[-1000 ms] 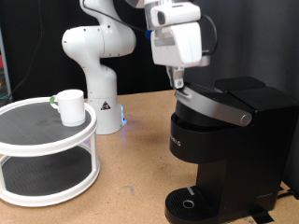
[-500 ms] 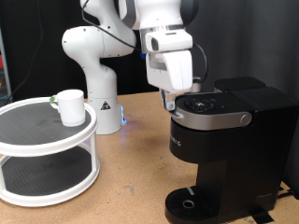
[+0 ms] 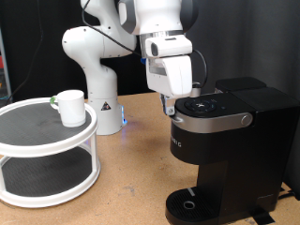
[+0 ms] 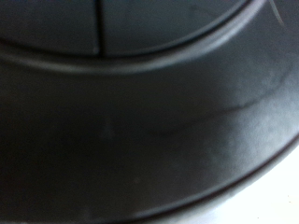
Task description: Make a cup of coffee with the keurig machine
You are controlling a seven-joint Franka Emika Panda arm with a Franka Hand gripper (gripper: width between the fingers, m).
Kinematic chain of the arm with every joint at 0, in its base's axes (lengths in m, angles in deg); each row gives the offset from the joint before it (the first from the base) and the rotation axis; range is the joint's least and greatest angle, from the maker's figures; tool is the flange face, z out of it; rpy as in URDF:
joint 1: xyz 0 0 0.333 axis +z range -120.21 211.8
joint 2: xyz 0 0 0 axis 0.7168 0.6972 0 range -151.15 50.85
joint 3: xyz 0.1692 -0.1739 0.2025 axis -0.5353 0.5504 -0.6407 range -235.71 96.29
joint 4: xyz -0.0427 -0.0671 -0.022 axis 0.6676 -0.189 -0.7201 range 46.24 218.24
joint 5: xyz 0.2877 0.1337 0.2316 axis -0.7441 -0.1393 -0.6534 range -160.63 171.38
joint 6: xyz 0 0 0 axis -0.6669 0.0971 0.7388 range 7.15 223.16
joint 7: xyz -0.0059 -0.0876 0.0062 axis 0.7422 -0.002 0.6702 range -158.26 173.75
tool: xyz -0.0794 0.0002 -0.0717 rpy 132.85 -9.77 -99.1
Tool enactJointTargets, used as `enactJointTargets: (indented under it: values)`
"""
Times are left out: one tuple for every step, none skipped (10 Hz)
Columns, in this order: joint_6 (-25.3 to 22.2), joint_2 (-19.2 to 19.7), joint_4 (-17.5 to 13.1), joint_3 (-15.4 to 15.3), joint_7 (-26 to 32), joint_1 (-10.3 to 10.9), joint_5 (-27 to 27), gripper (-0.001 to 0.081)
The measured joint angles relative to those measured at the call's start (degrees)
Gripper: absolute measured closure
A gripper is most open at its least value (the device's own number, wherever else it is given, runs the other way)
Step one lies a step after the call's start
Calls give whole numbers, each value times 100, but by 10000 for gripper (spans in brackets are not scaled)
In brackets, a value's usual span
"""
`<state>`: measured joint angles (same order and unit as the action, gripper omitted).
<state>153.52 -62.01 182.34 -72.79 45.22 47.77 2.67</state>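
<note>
The arm's white two-finger claw (image 3: 171, 105) sits at the front edge of the big black boxy keurig machine (image 3: 220, 150), touching or nearly touching its silver-grey hinged handle (image 3: 217, 118), which looks down w/ the lid shut; the fingers are together. To do this well, I'd judge pressure should go straight down on the handle w/o sliding off the rim. Plain white cylindrical mug w/ side handle (image 3: 68, 107) sits at approx 9 o'clock from the machine, well apart, on a white two-tier round shelf (image 3: 47, 155) on the brown wooden table (image 3: 131, 178); dark backdrop behind.
</note>
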Motion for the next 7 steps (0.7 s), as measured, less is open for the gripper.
enactJointTargets:
  values:
    - [9,-1,2,7,48,1,-77,805]
    - [47,-1,11,21,176,3,-250,805]
    - [109,-2,28,39,298,3,-393,805]
    - [147,-5,43,54,384,3,-472,805]
    - [161,-18,56,77,453,3,-534,805]
    - [173,-42,76,103,537,3,-569,805]
    - [213,-65,111,125,603,1,-572,805]
